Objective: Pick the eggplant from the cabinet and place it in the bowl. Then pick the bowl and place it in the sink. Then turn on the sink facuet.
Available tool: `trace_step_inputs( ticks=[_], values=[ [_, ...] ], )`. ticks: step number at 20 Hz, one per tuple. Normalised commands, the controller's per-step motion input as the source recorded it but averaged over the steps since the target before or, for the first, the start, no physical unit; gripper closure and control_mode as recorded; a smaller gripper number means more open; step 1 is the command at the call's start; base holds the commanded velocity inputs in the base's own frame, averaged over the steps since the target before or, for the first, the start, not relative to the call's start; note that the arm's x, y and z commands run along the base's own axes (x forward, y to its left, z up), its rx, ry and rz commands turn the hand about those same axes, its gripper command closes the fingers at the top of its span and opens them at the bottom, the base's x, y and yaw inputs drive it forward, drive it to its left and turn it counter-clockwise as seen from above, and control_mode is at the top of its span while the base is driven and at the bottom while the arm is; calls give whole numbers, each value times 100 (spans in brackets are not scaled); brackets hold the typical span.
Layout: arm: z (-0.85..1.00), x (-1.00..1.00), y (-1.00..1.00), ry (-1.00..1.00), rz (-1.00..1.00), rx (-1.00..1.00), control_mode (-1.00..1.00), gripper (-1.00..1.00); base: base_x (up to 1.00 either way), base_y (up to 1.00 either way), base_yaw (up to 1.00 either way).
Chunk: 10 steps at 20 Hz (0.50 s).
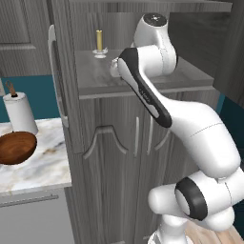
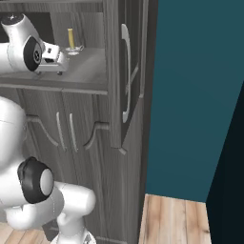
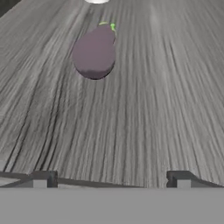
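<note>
Light is even and soft across all three rendered views, with no clear single source. The cabinet [image 1: 119,143] interior sits darker in the recess above its shelf, and the far right of the right base view falls to near black. Glossy highlights shine on the bowl [image 1: 16,147] and the white arm. In the hand view the shelf's wood grain smears into streaks, and the eggplant [image 3: 94,52] looks soft-edged and pale, with a faint shadow beneath it.

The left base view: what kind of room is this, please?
Most likely a kitchen: a marble-look counter carries a paper towel roll and a wooden bowl, beside a tall grey cabinet.
</note>
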Motion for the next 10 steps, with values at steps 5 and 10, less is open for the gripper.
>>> trace_step_inputs(
  ticks=[5, 10],
  values=[
    [9, 34, 2, 0, -9, 0, -100, -100, 0, 0, 0],
    [0, 44, 12, 0, -1, -1, -100, -100, 0, 0, 0]
  ],
)
